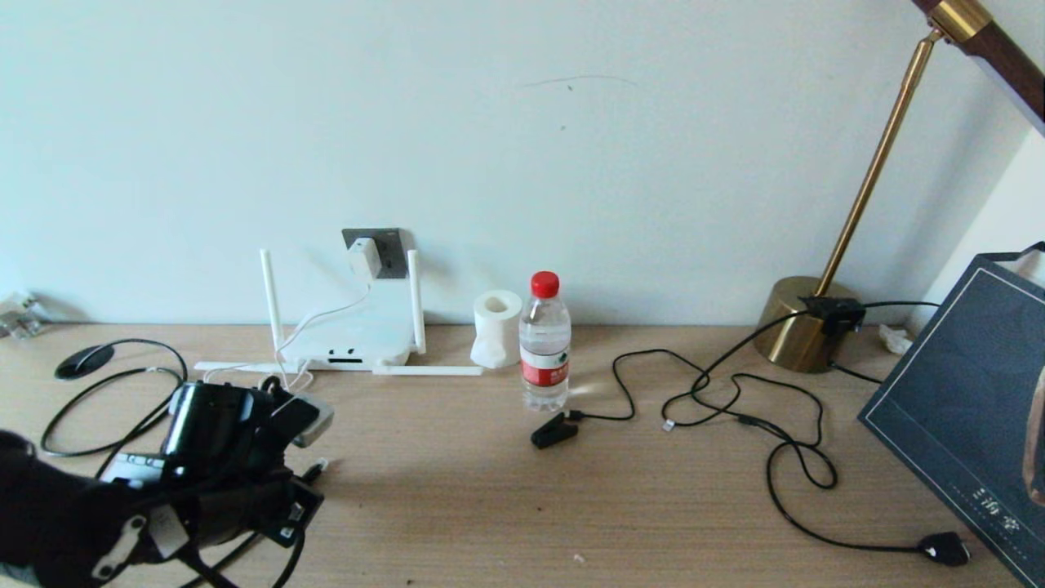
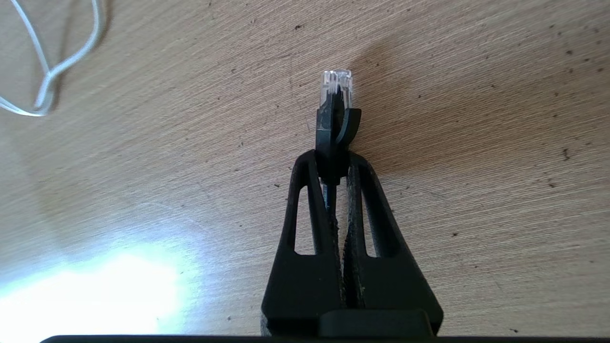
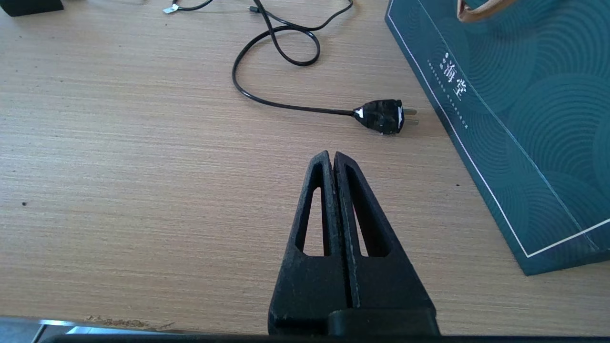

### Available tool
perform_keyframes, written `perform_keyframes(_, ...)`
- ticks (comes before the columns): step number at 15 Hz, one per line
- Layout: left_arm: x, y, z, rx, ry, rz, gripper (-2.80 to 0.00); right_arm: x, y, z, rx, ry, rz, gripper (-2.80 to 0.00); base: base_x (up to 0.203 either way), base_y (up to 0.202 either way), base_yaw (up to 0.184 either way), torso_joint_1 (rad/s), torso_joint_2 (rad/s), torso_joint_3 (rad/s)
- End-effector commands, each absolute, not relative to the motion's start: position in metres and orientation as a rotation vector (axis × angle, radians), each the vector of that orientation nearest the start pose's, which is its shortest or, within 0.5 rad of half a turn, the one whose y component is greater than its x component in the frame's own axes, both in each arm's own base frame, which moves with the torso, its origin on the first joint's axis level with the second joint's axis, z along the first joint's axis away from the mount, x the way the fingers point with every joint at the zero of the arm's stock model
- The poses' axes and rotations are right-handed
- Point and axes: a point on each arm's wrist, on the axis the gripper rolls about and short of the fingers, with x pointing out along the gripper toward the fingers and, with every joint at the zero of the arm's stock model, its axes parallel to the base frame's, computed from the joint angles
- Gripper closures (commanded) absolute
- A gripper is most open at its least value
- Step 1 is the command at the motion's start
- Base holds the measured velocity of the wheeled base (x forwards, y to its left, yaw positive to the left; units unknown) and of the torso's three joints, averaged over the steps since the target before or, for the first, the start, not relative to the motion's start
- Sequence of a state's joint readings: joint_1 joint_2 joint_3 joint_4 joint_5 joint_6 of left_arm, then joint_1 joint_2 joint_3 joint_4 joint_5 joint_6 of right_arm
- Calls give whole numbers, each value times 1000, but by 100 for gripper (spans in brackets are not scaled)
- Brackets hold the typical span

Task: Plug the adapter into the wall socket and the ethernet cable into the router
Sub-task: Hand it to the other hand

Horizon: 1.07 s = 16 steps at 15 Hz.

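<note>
Pale wall backs a wooden desk (image 1: 457,490), where the router (image 1: 359,339) lies flat against the wall with the wall socket (image 1: 390,253) right above it; the adapter (image 1: 365,256) sits plugged into that plate, its thin white cord drooping down across the router. Only the left wrist view shows the grip plainly: the left gripper (image 2: 336,159) is pinched tight on the black boot of the ethernet cable (image 2: 335,102), the clear plug tip sticking out past the fingertips, just above the desk. From the head view that gripper (image 1: 306,474) is largely buried under the arm's dark bulk in front of the router, and the plug is only a tiny pale speck there. Just to the right of the router from the head camera stand a paper roll (image 1: 496,328) and a water bottle (image 1: 544,343). The right gripper (image 3: 332,157) shows in its own wrist view alone, fingers pressed together on nothing, hovering near a chunky black plug (image 3: 383,116) and a dark teal bag (image 3: 514,119) cut off by the edge.
</note>
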State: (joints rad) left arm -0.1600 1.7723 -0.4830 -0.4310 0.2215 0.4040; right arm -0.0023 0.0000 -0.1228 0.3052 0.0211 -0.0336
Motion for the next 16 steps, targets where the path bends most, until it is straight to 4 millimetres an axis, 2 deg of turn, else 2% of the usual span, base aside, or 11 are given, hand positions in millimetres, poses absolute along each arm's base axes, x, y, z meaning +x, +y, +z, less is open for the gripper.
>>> perform_keyframes(1,246,-36,78,474,806,-188,0,-35,1,78,-31,184,24,0,0,0,0,0,0,0)
perform_keyframes(4,241,-34,91,298,827,-248,0,-35,1,78,-32,185,22,0,0,0,0,0,0,0)
perform_keyframes(6,244,-30,104,122,873,-280,0,-35,1,78,-32,184,23,0,0,0,0,0,0,0)
perform_keyframes(9,253,-7,116,-142,922,-294,0,-35,1,78,-33,184,23,0,0,0,0,0,0,0)
perform_keyframes(12,258,13,113,-227,933,-256,0,-35,1,78,-33,184,23,0,0,0,0,0,0,0)
perform_keyframes(16,270,17,121,-247,902,-237,0,-35,1,78,-32,184,24,0,0,0,0,0,0,0)
